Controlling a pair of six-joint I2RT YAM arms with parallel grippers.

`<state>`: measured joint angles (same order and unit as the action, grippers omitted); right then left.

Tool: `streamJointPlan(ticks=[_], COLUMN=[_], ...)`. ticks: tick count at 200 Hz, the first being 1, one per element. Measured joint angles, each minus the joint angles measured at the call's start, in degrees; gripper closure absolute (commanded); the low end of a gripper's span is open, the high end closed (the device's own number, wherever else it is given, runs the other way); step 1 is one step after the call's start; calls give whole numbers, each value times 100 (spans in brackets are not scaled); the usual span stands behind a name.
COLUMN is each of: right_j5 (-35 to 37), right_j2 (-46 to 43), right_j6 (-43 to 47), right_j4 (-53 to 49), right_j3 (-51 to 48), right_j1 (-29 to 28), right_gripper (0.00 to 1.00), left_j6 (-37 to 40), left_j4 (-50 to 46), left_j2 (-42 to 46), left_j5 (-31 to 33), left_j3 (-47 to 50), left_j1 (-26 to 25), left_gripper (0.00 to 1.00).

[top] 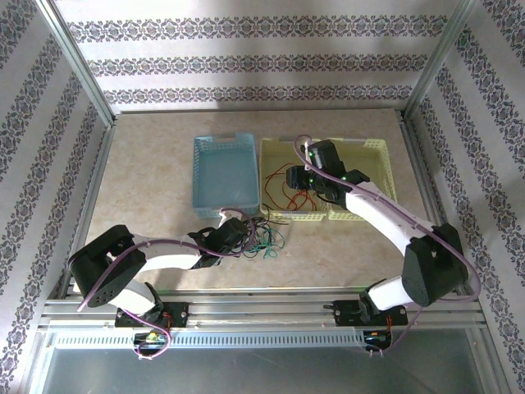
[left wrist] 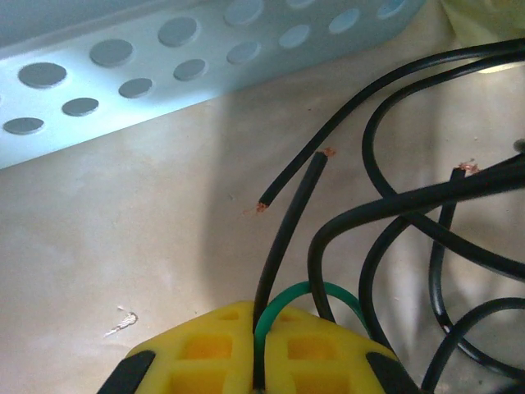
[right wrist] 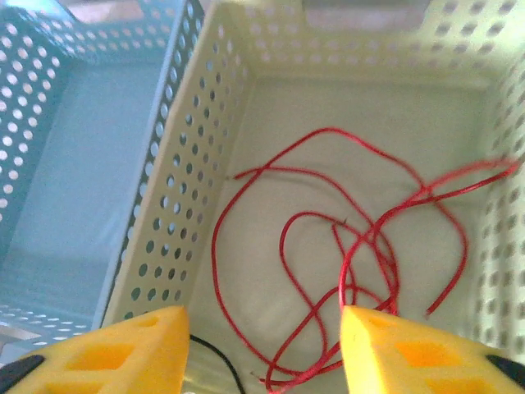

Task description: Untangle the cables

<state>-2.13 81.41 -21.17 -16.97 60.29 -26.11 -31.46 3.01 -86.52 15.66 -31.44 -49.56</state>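
Top external view: shows a dark tangle of cables (top: 267, 238) on the table (top: 148, 180) at lower centre, just below the blue basket (top: 225, 172). Left wrist view: left gripper (left wrist: 258, 332) pinched shut on a black cable (left wrist: 289, 222) and a green loop (left wrist: 305, 289), likely anchoring the knot so strands pull free. Black cable running up-frame, bare end uppermost. Right wrist view: right gripper (right wrist: 262, 353) open above the red cable (right wrist: 361, 238). Lies coiled loose on the yellow basket (right wrist: 213, 123) floor, no single axis, apparently sorted apart.

Floral-striped wallpaper walls (top: 246, 61) and aluminium frame (top: 78, 64) around mottled beige tabletop (top: 152, 197)
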Motion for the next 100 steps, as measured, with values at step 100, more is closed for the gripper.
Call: streamJointPlan(ticks=[100], right_j5=[-1189], right_j2=[-684], right_j6=[354], right_j4=[-308], right_j3=[-682], right_j1=[-1606], right_gripper=[50], left_j6=[79], left_j4=[210], left_j2=[96], left_j5=[-33], left_j3=[125], left_j1=[2], left_gripper=[100])
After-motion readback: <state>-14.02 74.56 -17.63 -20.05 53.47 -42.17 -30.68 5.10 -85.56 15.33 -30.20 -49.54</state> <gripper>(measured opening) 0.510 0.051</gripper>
